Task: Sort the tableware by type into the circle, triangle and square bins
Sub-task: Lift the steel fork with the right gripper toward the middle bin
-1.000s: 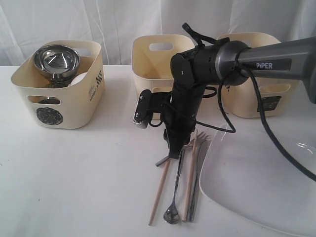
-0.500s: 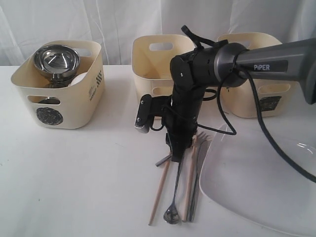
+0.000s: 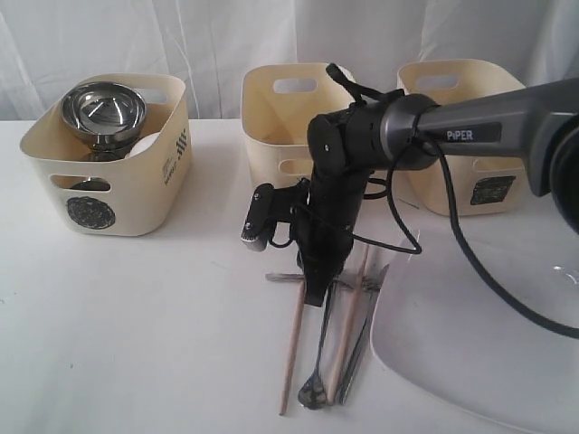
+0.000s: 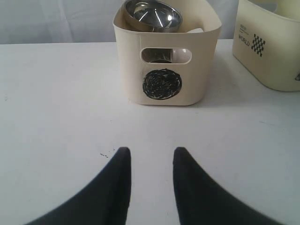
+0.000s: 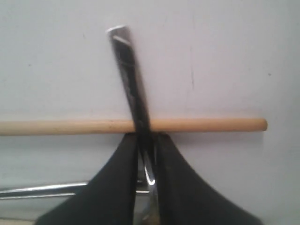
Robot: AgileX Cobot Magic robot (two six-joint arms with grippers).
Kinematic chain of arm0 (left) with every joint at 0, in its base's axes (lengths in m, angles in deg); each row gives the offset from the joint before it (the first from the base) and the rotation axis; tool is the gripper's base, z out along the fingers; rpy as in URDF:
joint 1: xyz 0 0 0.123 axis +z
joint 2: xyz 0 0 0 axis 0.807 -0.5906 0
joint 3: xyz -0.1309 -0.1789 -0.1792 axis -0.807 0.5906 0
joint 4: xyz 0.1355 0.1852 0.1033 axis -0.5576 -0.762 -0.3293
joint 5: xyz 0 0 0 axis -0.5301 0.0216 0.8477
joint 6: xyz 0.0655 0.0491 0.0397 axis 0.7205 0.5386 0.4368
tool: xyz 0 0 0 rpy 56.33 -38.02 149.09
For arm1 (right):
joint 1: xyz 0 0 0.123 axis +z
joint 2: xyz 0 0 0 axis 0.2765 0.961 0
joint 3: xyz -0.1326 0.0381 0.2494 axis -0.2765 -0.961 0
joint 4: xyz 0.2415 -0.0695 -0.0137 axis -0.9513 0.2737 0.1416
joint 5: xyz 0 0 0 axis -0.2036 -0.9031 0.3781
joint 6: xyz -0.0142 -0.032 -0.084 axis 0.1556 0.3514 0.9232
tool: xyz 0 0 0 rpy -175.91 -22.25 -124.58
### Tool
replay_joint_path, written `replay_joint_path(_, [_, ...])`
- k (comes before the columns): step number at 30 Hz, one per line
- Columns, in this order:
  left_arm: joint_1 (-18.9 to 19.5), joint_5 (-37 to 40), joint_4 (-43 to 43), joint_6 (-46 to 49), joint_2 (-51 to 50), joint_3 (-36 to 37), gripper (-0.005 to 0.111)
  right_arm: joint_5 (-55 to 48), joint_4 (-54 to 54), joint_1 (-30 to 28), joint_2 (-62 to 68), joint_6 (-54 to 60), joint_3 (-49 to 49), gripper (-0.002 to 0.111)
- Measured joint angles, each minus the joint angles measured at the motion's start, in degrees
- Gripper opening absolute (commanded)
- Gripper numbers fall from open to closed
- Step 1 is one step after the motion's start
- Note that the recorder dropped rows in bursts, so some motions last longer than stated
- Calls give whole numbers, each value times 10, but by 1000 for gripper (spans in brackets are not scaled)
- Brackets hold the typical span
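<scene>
My right gripper (image 3: 315,294) (image 5: 146,136) is shut on the handle of a steel fork (image 3: 280,277) (image 5: 126,61), which lies crosswise over a wooden chopstick (image 3: 294,353) (image 5: 70,126). A steel spoon (image 3: 315,391), a second chopstick (image 3: 348,334) and a steel knife (image 3: 357,357) lie beside it on the table. The large white plate (image 3: 470,353) sits to their right. The circle bin (image 3: 104,194) (image 4: 161,61) holds a steel bowl (image 3: 102,108) (image 4: 152,11). My left gripper (image 4: 151,152) hangs open over bare table, short of that bin.
Two more cream bins stand at the back: the middle one (image 3: 271,117) behind my right arm and another (image 3: 470,181) at the right. A black cable (image 3: 470,262) loops from the arm over the plate. A neighbouring bin's corner (image 4: 272,47) shows in the left wrist view.
My right gripper has shut on the fork handle and moved slightly down. The fork has swung to lie level across the other cutlery. The left gripper has not moved.
</scene>
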Motion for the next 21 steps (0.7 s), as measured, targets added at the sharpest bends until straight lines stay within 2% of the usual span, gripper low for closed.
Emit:
replay_joint_path(6, [0, 0, 0, 0, 0, 0, 36, -6, -23, 0, 2, 1, 20, 0])
replay_joint_path(21, [0, 0, 0, 0, 0, 0, 36, -16, -168, 0, 4, 1, 87, 0])
